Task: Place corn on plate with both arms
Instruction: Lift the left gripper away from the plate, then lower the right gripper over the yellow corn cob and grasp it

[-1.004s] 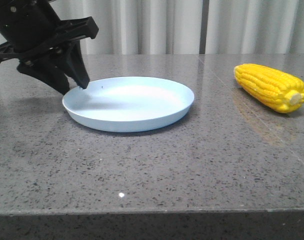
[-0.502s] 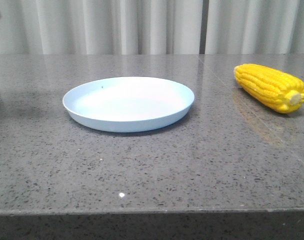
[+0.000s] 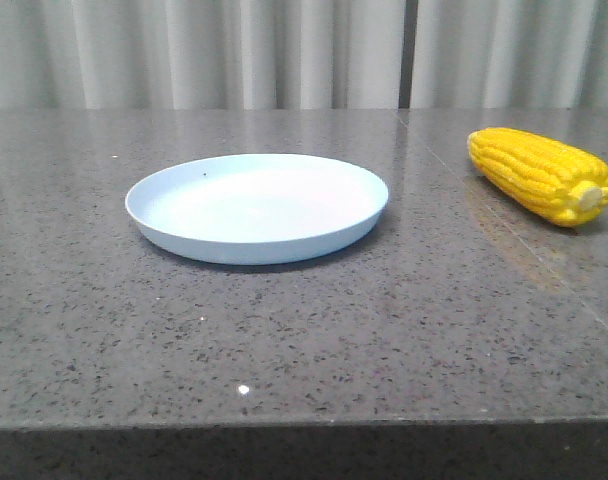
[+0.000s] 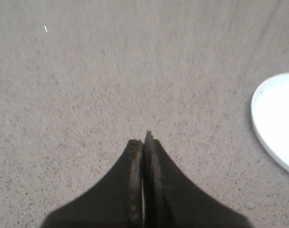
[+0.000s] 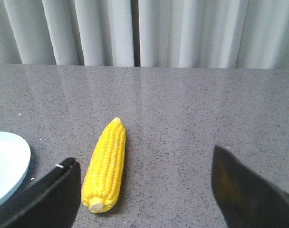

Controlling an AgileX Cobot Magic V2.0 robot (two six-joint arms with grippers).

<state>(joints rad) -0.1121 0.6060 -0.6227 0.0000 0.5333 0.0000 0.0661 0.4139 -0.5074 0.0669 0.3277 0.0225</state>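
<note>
While the plate (image 3: 257, 207) sits bare, corn (image 3: 542, 174) apart on table (image 3: 304, 340), left claw (image 4: 144, 138) clenched, right claw (image 5: 144, 190) spread wide.

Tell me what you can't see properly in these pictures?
- Plate: left wrist view's edge cuts most of it off.
- Left gripper: outside the front view; the wrist view is blurred.
- Right gripper: outside the front view too.
- Corn: its underside rests hidden against the table.
</note>
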